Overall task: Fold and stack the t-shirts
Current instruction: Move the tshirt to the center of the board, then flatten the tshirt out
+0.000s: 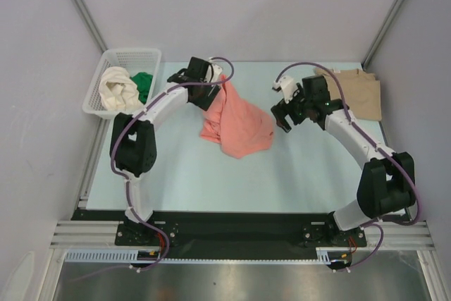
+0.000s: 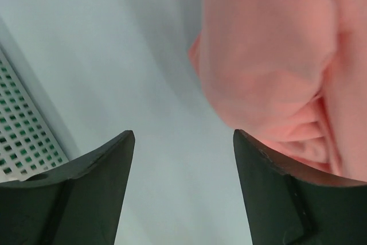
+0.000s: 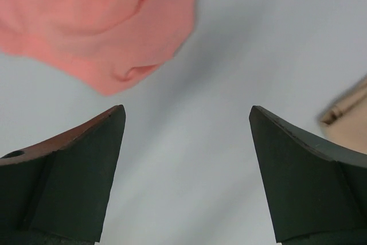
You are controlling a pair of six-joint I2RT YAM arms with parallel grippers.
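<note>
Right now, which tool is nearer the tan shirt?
Right. The right tool hovers beside the tan shirt; the left tool is farther off, beyond the pink shirt, near the basket.

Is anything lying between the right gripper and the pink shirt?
No. In the right wrist view only bare table separates the right gripper, jaws open, from the salmon-pink t-shirt.

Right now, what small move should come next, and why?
Probably shift the open right gripper sideways onto the edge of the pink shirt and close. The shirt lies crumpled; the left gripper is open too, and the cloth sits beside the right fingers, not between them.
</note>
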